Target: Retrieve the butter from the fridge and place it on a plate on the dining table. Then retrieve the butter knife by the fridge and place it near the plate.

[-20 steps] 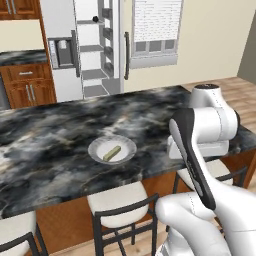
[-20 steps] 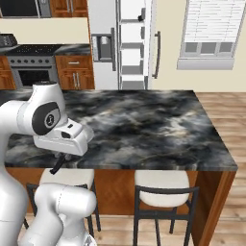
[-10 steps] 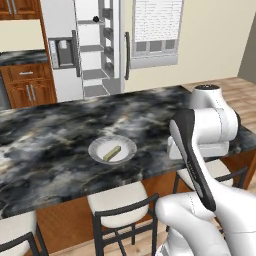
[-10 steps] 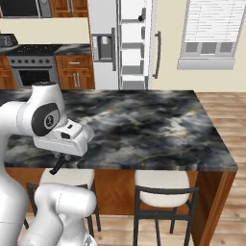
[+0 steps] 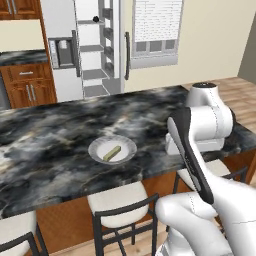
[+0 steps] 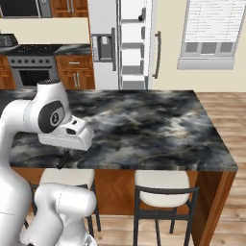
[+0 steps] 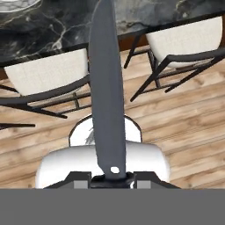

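Butter lies on the plate on the marbled surface. Your pincer is clamped on the knife — risk: a low swing clips the surface edge or plate.

Home kitchen: open two-door fridge, stove, wooden cabinets, marbled dining table with stools.
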Robot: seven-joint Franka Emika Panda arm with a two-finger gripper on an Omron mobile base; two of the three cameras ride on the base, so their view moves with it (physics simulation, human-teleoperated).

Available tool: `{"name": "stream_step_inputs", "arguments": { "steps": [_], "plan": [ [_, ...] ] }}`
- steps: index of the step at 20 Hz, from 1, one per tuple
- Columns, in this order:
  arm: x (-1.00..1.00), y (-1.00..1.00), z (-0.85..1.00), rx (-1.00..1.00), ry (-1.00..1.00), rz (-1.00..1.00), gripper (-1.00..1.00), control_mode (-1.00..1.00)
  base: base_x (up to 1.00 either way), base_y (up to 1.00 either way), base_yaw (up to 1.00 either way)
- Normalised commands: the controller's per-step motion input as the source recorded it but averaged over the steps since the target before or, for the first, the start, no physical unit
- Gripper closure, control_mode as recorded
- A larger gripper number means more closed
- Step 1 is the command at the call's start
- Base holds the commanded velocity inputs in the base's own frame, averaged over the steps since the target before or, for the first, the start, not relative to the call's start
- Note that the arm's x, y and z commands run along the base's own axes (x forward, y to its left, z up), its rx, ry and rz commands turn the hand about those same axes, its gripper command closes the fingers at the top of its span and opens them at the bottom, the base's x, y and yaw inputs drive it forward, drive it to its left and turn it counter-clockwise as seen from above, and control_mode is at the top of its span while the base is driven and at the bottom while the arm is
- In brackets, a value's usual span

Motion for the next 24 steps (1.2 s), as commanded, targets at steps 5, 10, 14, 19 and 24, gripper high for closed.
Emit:
{"name": "stream_step_inputs", "arguments": {
  "steps": [5,10,14,19,24],
  "plan": [
    [0.71,-0.10,-0.01,0.01,-0.02,0.14,1.00,-1.00,0.00,0.00,0.00],
    [0.83,-0.03,-0.09,0.01,-0.03,0.10,1.00,-1.00,0.00,0.00,0.00],
    [0.89,0.00,-0.24,0.00,0.00,0.02,1.00,-1.00,0.00,0.00,0.00],
    [0.86,-0.02,-0.33,0.01,0.01,-0.04,1.00,-1.00,0.00,0.00,0.00],
    [0.70,-0.06,-0.44,0.16,0.01,-0.12,1.00,-1.00,0.00,0.00,0.00]
  ]
}}
